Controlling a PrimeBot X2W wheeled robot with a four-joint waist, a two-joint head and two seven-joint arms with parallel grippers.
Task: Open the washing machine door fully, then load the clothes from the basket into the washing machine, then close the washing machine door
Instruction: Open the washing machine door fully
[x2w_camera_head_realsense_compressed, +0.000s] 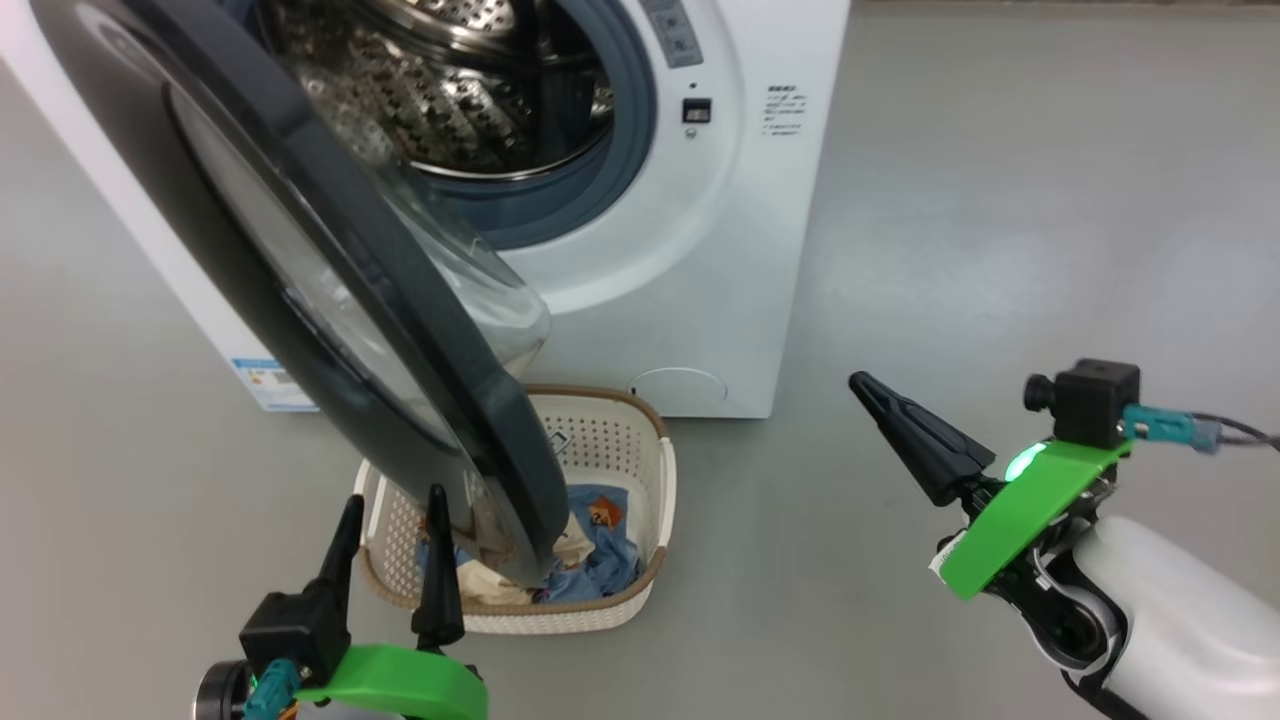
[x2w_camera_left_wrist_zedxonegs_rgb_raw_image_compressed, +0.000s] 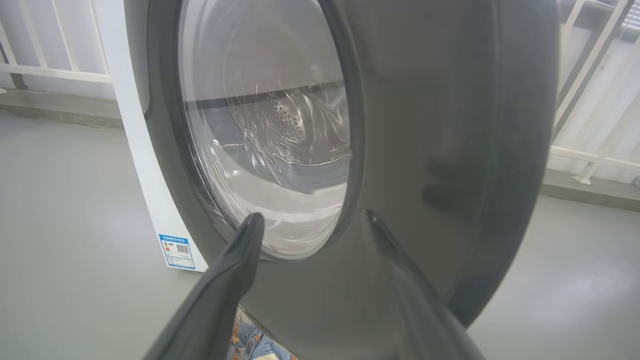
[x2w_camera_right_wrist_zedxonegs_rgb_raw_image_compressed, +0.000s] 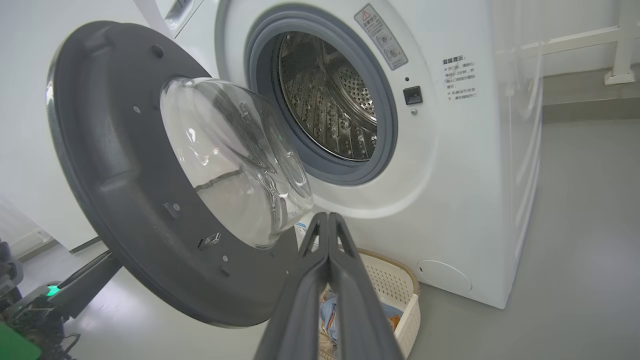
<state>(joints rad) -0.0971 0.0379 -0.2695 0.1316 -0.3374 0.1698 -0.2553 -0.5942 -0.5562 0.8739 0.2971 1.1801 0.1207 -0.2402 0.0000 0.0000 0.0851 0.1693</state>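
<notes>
- While the big round black-rimmed, glass-domed washing machine door (x2w_camera_head_realsense_compressed: 300, 270) stands part-open, its lower edge hangs over a small cream perforated plastic basket (x2w_camera_head_realsense_compressed: 640, 470) on the grey floor (x2w_camera_head_realsense_compressed: 1000, 200), just in front of the white front-load washing machine (x2w_camera_head_realsense_compressed: 720, 250).
- Light-blue printed clothes (x2w_camera_head_realsense_compressed: 600, 555) lie in basket.
- L gripper (x2w_camera_head_realsense_compressed: 394, 492): fingers spread, empty, near door's outer face.
- R gripper (x2w_camera_head_realsense_compressed: 858, 380): fingers pressed together, empty, well apart from door.

There is one washing machine (x2w_camera_head_realsense_compressed: 700, 250), one washing machine door (x2w_camera_head_realsense_compressed: 380, 290), one basket (x2w_camera_head_realsense_compressed: 655, 470), one heap of clothes (x2w_camera_head_realsense_compressed: 600, 565), and two claws: left claw (x2w_camera_head_realsense_compressed: 394, 497), right claw (x2w_camera_head_realsense_compressed: 862, 382).
</notes>
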